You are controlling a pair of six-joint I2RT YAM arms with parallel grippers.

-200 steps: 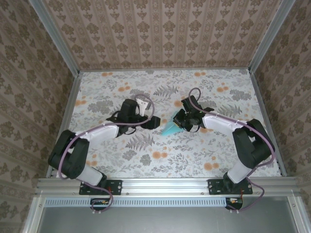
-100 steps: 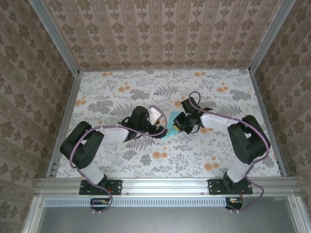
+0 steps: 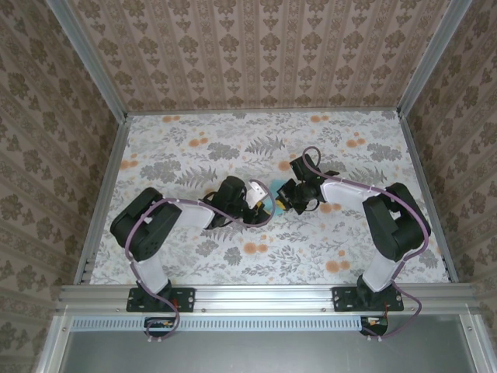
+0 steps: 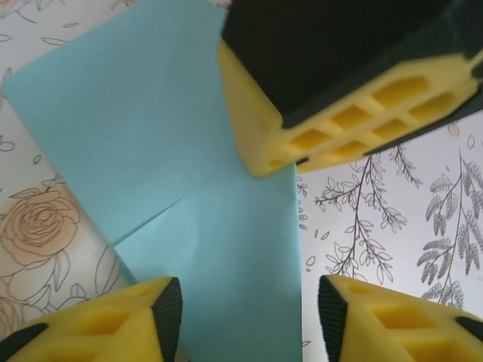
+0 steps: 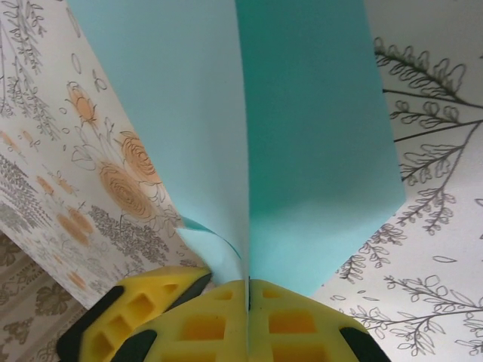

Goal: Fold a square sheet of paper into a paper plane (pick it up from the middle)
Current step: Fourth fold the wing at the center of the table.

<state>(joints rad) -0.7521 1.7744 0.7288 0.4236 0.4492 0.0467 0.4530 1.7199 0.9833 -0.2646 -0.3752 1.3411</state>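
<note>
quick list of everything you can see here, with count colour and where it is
sheet of paper: one, turquoise-blue, creased down the middle, mid-table where the two grippers meet
table: one, white cover with grey leaves and orange flowers, under both arms
walls: three, beige patterned wallpaper, back and both sides
metal rail: one, silver, near edge, by the arm bases
left arm: one, black and white, reaching in from the left
right arm: one, black and white, reaching in from the right
left gripper: one, yellow pads on black, jaws apart, paper showing between them
right gripper: one, yellow and black, shut on the paper at its crease
</note>
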